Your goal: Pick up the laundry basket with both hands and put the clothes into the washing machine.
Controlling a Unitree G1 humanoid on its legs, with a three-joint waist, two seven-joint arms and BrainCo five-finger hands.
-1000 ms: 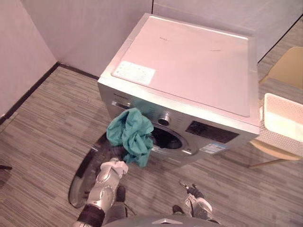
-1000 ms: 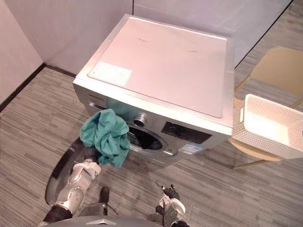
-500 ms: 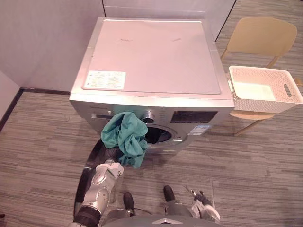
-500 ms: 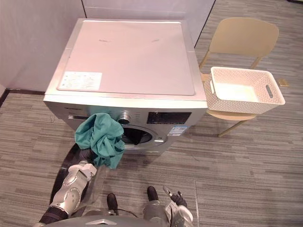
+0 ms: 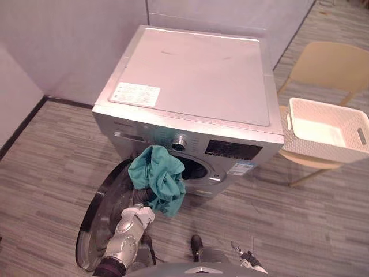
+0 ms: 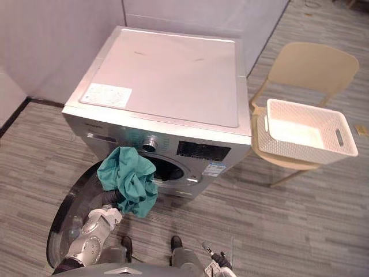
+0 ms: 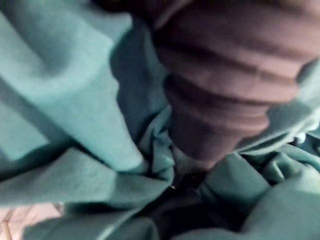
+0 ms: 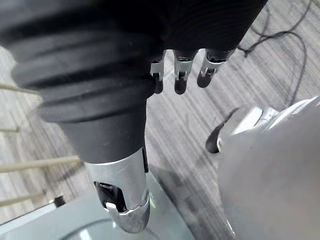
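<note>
You've got the crumpled teal garment (image 5: pixel 157 179) bunched at the open mouth of the silver washing machine (image 5: pixel 196 75), and the white laundry basket (image 5: pixel 320 147) sitting empty on the chair (image 5: pixel 328 63) beside it.

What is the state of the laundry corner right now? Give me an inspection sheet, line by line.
Surface: striped grey floor, with the washing machine standing on it.
Job's things: washing machine, round door swung open; teal cloth bunched at the drum opening, not yet inside; white laundry basket on the chair, looks empty.
Clutter: nothing seen.
Hands: left hand buried in the teal cloth; right hand low at the robot's side, fingers straight, holding nothing.
Cables: thin black cable on the floor near the robot's feet.
Surroundings: beige chair right of the machine; pale walls behind it.
</note>
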